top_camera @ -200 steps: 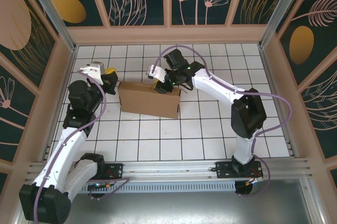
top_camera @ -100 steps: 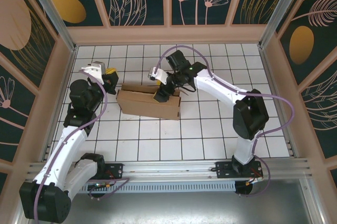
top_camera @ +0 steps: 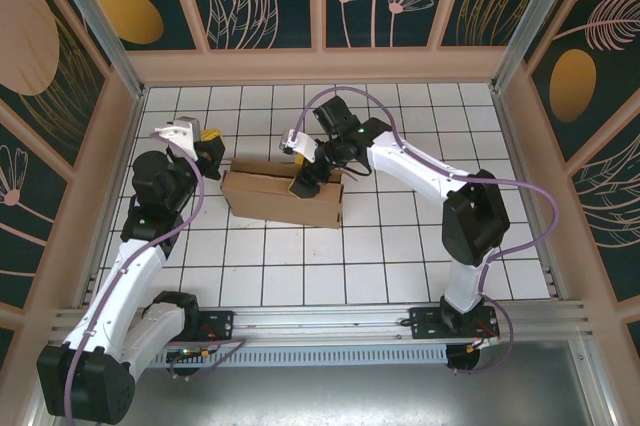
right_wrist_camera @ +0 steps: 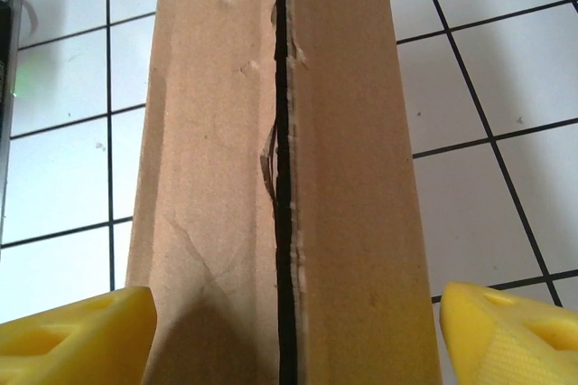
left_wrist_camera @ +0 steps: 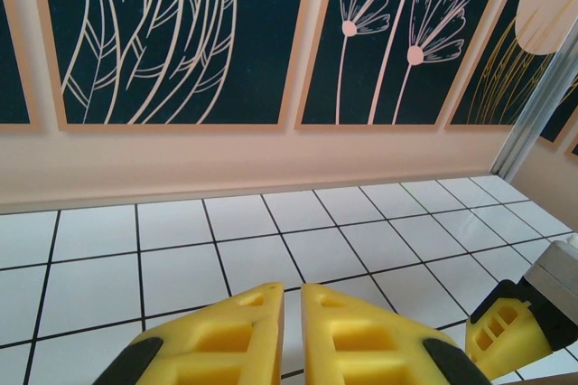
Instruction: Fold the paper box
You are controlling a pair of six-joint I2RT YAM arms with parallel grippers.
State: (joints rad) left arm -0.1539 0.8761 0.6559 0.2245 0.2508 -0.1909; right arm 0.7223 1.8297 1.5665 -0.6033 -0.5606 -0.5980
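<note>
Straddling paper box edges, right tool spread wide; left tool closed over tiles.

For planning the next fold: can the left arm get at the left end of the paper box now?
Probably yes. The left end effector, shut, sits near that end of the paper box with nothing between; the right end effector is open farther right.
</note>
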